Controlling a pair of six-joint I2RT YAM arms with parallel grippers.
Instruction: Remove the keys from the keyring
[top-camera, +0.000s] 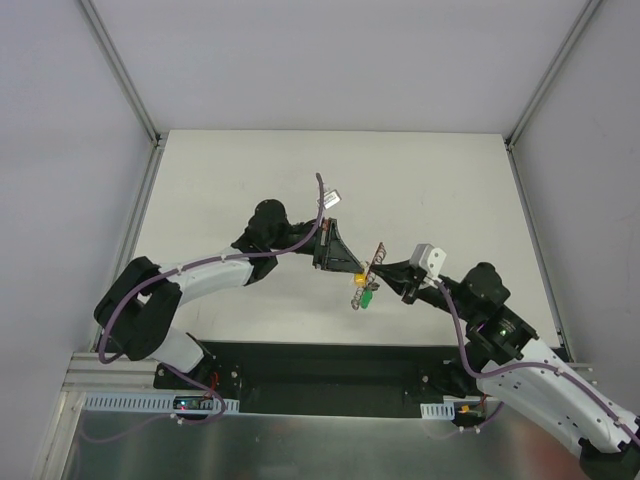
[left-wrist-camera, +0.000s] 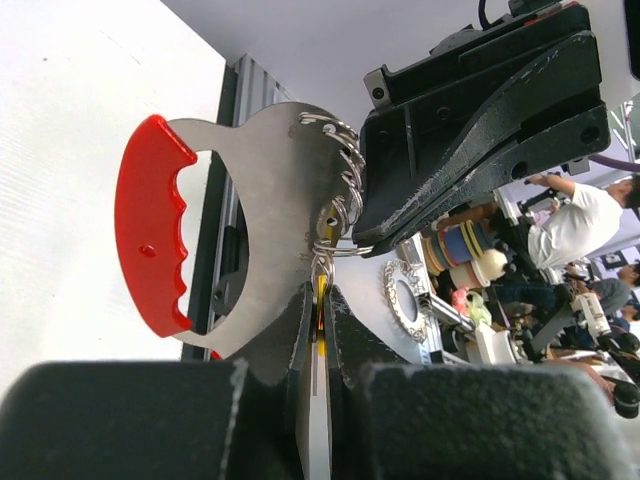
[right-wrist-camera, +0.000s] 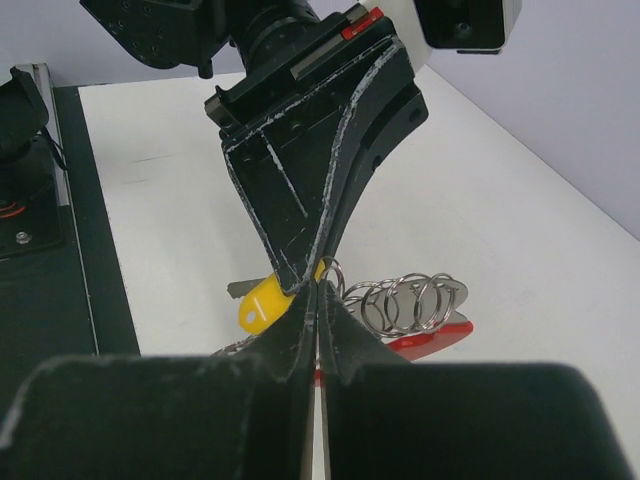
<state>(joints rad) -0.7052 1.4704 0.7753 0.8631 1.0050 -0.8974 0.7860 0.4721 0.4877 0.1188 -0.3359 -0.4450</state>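
Keys: long axis near-left to far-right; left gripper clamps yellow key; right gripper pinches keyring; arms converge, fingertips meeting.

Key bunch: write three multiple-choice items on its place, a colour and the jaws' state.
1. Where is the bunch of silvery metal keys with coloured plastic heads?
A. Lying alone
B. Between both arms' jaws
C. Hanging from one arm
2. Colour of the plastic key head beside the left arm's jaws?
A. Yellow
B. Blue
C. White
3. Both arms' jaws are:
A. open
B. one open, one shut
C. shut
Answers: B, both jaw tips meet there; A, it shows yellow in the right wrist view; C, both pairs pinch tight in the wrist views.
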